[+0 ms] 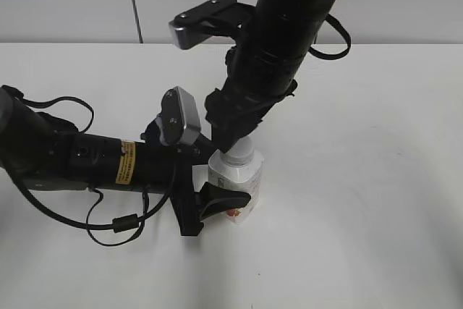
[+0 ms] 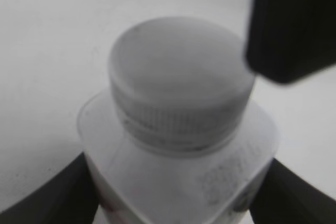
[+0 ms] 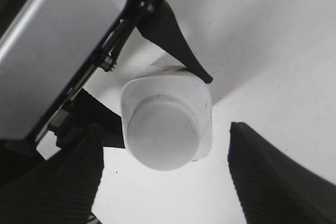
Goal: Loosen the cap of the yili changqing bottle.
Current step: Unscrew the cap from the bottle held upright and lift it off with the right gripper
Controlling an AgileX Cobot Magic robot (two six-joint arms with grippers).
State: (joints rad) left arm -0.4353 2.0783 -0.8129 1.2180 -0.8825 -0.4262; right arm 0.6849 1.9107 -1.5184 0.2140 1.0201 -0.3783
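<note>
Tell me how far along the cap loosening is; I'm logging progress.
Done: the left tool clamps the bottle upright on the table. In hand: the right tool is open, fingers either side of the cap, not touching. Left: closing on the cap and twisting.

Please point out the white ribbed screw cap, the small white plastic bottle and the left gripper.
White ribbed screw cap [image 2: 181,74]: left wrist view, on its flat top.
Small white squarish plastic bottle [image 3: 202,103]: right wrist view, on its shoulder.
Left gripper [image 1: 217,189]: exterior view, between its fingertips at the bottle's body.
</note>
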